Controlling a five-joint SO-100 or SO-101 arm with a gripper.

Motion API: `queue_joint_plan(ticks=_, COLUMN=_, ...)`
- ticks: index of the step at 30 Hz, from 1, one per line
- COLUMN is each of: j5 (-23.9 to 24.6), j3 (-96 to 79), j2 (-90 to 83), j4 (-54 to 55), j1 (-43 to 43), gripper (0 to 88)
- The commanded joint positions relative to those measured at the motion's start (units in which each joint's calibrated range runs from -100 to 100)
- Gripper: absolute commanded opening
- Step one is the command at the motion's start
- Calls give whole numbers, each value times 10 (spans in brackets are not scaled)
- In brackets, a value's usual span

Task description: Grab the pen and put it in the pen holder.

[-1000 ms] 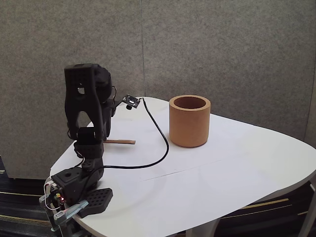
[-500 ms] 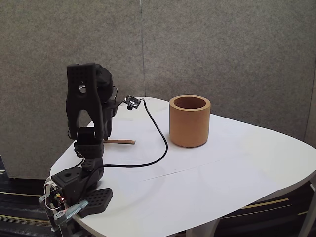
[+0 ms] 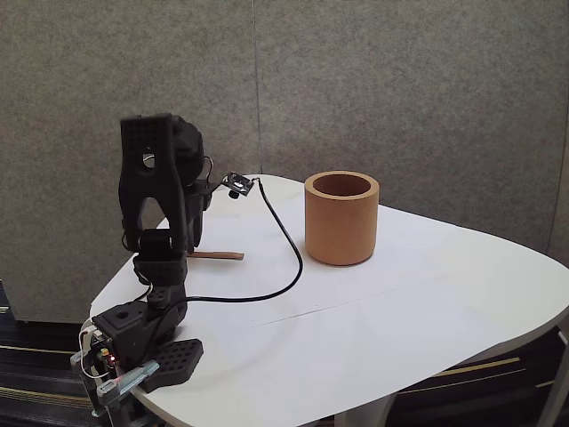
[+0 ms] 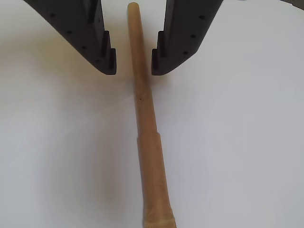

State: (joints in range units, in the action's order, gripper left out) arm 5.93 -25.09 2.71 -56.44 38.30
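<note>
Wrist view: jaws (image 4: pixel 134 62) narrowly apart w/ pen (image 4: pixel 147 124) flat on desk (image 4: pixel 237 142) btwn the tips, not gripped; cup (image 3: pixel 341 219) stands well apart.

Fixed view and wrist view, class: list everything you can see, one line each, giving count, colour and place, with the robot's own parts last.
pen: one, light brown, lying flat on the table, running between the hand's two fingers in the wrist view.
pen holder: one, tan-orange, upright, right of the pen in the fixed view.
cable: one, black, curving across the table.
table: one, white.
wall: grey, behind.
arm: one, black, at the table's left edge.
hand: one, black, open, astride the pen.
</note>
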Motion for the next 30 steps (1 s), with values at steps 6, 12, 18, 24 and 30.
queue_joint_plan(ticks=6, j5=8, j3=29, j2=-3, j4=-1, j1=-1, gripper=107)
queue_joint_plan(ticks=12, j5=5, j3=25, j2=-3, j4=-3, j1=2, gripper=162)
queue_joint_plan(ticks=18, j5=7, j3=25, j2=-3, j4=-3, j1=1, gripper=397)
queue_joint_plan(ticks=24, j5=7, j3=11, j2=-3, j4=-3, j1=9, gripper=443)
queue_joint_plan(ticks=30, j5=7, j3=-15, j2=-2, j4=4, j1=11, gripper=443)
